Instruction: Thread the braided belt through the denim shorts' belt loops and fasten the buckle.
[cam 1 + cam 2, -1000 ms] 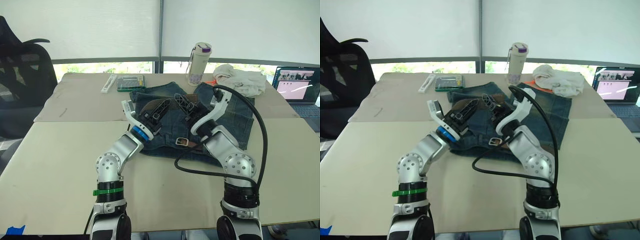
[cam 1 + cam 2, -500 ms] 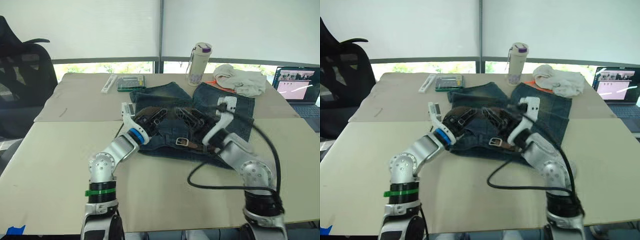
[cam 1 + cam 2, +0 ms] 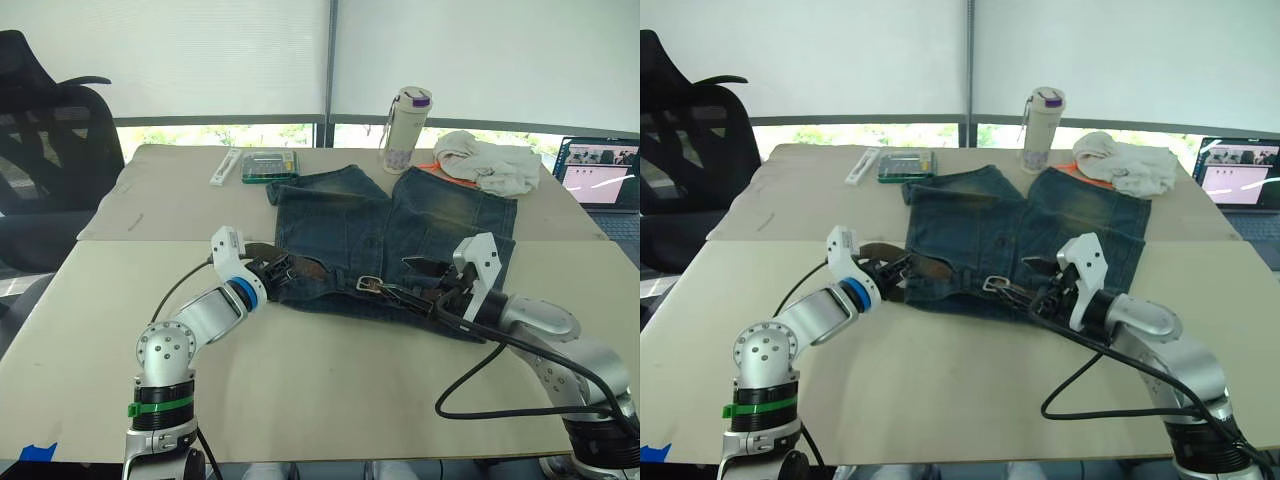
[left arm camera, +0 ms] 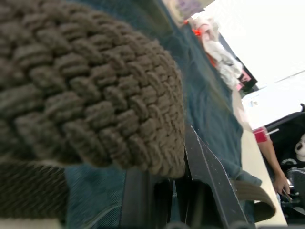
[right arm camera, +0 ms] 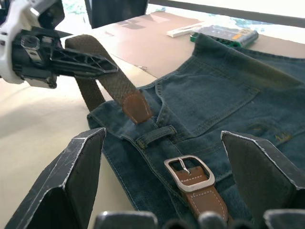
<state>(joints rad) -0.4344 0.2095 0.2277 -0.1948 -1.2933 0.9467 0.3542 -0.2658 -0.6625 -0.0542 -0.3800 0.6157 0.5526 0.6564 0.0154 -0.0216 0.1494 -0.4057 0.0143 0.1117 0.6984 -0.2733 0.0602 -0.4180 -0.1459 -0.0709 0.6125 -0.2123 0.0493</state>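
The denim shorts [image 3: 385, 225] lie flat mid-table, waistband toward me. The braided belt [image 5: 102, 78] is a dark brown strap with a leather tip [image 5: 136, 106]; it rests at the waistband's left end, just before a belt loop [image 5: 155, 136]. My left gripper [image 3: 285, 268] is shut on the strap near that tip, and the left wrist view shows the braid [image 4: 86, 105] pressed against its fingers. The silver buckle [image 5: 189, 173] lies on the waistband's middle. My right gripper [image 3: 412, 282] stands wide open just right of the buckle, holding nothing.
At the table's far side stand a bottle [image 3: 407, 128], an off-white cloth bundle [image 3: 490, 160], a green box [image 3: 266, 165] and a white strip [image 3: 224, 166]. A laptop [image 3: 600, 175] sits far right, a black chair [image 3: 50, 130] far left. A black cable [image 3: 500, 400] loops near the right arm.
Both arms came down from above the shorts to the waistband. The right gripper opened and drew back to the right. The left gripper moved left with the belt end. The camera shifted.
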